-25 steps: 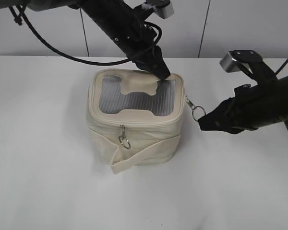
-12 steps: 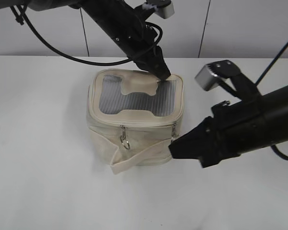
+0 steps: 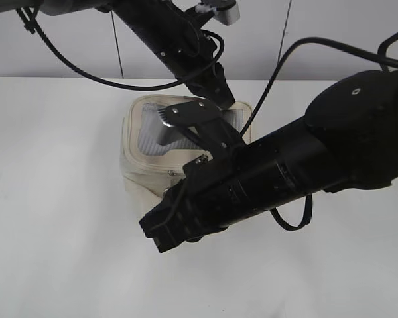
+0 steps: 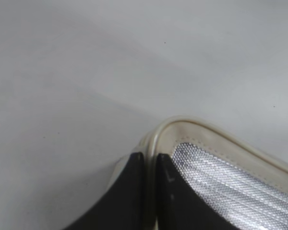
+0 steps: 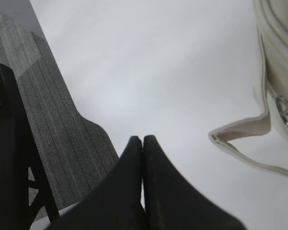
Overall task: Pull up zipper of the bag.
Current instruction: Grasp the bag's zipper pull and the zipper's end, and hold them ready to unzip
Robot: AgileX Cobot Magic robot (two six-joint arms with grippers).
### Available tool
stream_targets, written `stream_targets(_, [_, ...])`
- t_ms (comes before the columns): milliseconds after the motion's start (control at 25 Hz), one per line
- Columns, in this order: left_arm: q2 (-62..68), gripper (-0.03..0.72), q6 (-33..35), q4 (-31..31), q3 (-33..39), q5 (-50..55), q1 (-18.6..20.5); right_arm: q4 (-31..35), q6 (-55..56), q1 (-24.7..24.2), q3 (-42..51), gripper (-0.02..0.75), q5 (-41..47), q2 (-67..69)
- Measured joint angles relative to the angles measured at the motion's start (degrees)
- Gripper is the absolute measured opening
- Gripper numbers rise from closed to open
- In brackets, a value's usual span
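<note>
Mostly the bag (image 3: 146, 149) lay hidden behind the right gripper (image 3: 160, 233).
Both grippers were closed; left gripper (image 3: 224, 101) pressed its far right corner.

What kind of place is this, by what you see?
Probably a robot test bench, not a home: a bare white table, a plain panelled wall, and one bag between two black arms.
</note>
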Motion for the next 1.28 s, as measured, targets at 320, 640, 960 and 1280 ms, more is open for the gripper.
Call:
stream_targets(320, [0.0,0.033,-0.1,0.1,0.0,0.1,0.0,-4.9,10.9,-0.5,10.3,0.013,-8.0,-8.2])
stream_targets(640, [0.0,0.033,-0.1,0.1,0.0,0.2,0.0,-2.0,13.4,-0.5,17.0,0.391,-17.8,-13.5])
stream_targets(960, [0.0,0.033,-0.1,0.0,0.0,0.2,0.0,-0.1,13.5,-0.5,18.8,0.442,-24.2,-13.5])
stream_targets(1280, [0.0,0.033,-0.1,0.0,0.0,0.2,0.0,0.0,13.5,-0.5,16.0,0.442,-29.2,-13.5])
